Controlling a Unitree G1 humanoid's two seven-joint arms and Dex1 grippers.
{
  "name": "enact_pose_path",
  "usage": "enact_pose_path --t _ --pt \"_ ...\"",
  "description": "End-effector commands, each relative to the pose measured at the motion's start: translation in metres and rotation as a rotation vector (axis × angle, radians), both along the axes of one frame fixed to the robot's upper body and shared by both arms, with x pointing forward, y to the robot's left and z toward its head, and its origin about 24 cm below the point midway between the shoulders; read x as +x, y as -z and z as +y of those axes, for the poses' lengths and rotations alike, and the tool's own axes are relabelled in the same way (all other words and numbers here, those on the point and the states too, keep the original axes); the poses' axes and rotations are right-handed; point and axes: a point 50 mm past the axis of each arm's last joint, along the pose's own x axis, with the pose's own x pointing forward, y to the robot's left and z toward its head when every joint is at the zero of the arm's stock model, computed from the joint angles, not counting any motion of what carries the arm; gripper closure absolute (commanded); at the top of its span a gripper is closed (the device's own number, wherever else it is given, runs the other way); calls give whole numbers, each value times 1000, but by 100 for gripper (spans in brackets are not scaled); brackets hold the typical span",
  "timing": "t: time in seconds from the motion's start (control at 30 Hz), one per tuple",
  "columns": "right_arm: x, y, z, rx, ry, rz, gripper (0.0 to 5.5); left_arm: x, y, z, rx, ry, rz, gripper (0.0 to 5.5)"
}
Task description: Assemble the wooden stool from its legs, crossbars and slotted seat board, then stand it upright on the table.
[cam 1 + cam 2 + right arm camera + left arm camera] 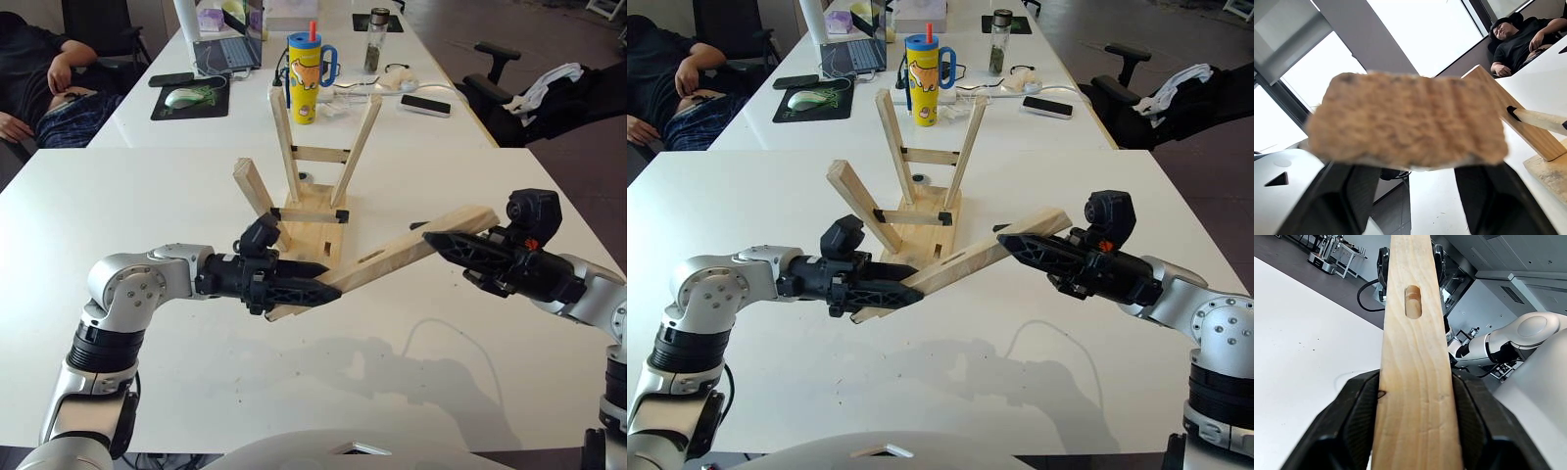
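Note:
A pale seat board [312, 235] lies flat at the middle of the white table. Two legs [284, 137] joined by a crossbar [321, 154] stand up from its far side. A third leg [253, 186] leans out to the left. A loose slotted wooden leg [392, 259] hangs slanted above the table in front of the board. My left gripper [304, 292] is shut on its lower end. My right gripper [446, 240] is shut on its raised end. The left wrist view looks along the leg [1415, 382] between black fingers [1359, 416]. The right wrist view shows its end grain [1408, 125].
On the far table stand a yellow cup [306, 78], a phone [425, 105], a mouse on a mat [184, 97], a laptop [227, 49] and a bottle [377, 39]. Bare white tabletop [392, 372] spreads in front of the grippers.

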Motion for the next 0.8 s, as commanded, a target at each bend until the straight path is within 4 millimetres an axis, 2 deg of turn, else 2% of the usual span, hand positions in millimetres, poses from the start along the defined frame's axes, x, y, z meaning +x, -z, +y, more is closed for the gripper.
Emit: enact_pose_path --t 0.03,0.17,0.23,0.3,0.43,0.67,0.8 --pt "-1 2 -2 -37 -14 2 342 12 0 4 -18 -128 -26 303" --pt "1 7 -7 -96 -2 18 342 21 0 8 -38 -221 -34 245" --pt "5 13 -20 -151 41 41 342 21 5 10 -1 -255 -72 212" --pt "10 16 -32 -218 98 44 343 19 14 8 80 -265 -150 209" --pt "37 12 -53 -311 240 -44 343 17 50 -3 312 -303 -377 209" --pt "60 5 -43 -285 199 -193 343 41 76 -19 466 -452 -607 209" --pt "80 7 -35 -393 166 -275 343 47 91 -23 574 -435 -690 209"
